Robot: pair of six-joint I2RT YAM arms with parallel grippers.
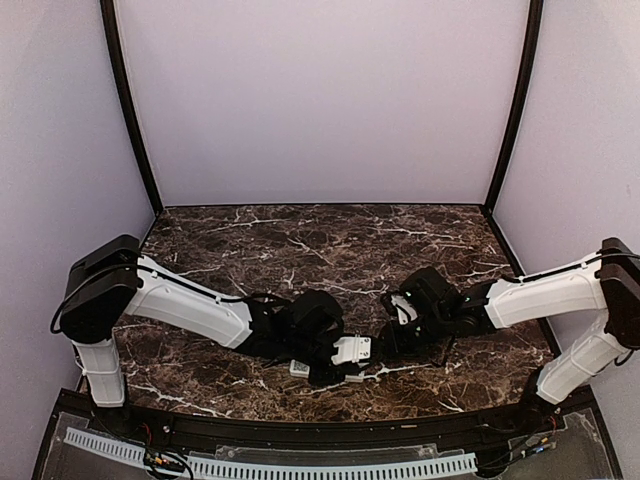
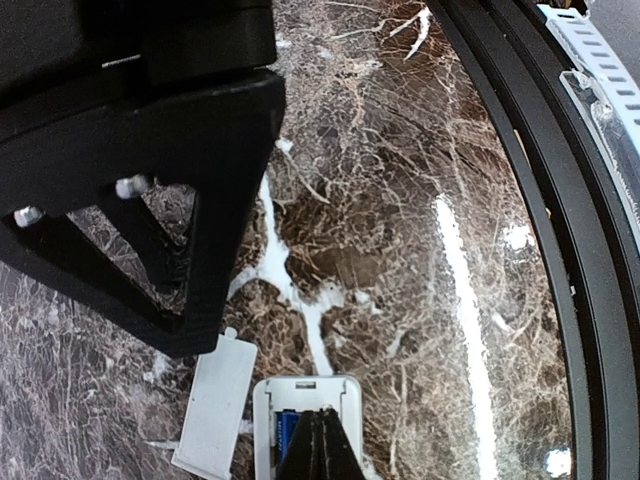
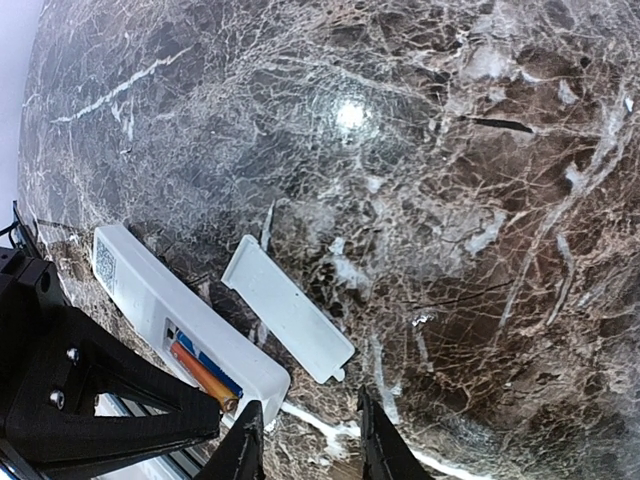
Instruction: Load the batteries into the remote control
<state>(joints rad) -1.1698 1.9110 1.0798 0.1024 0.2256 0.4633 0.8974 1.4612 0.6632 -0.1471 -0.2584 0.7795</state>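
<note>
- Left end effector: clenched on nothing, its black tips pinched to a point and pressed down into the remote's open back. An off-centre push could tip a battery out or skid the remote, which nothing pins down. Hard black plastic on a ribbed triangular frame.
- Cover: lies loose and flat on the desk, just beside the remote and not touching it. A sweeping arm could knock it toward the near edge. Thin white plastic slab with a small tab at one end.
- Remote: face down near the desk's near edge, about midway along it. It will likely slide or turn on the polished top if pushed. Smooth white bar with rounded corners and a speckled square sticker at the far end.
- Orange battery and blue battery: side by side in the remote's open back. Cannot tell whether they are fully seated; a raised end could spring up. Small glossy cylinders that would roll easily.
- Right end effector: released, jaws apart with nothing between, hovering by the remote's open end. The two arms are crowded together and could collide.
- Desk: dark brown marble pattern with white veins, glossy, showing glare spots.
</note>
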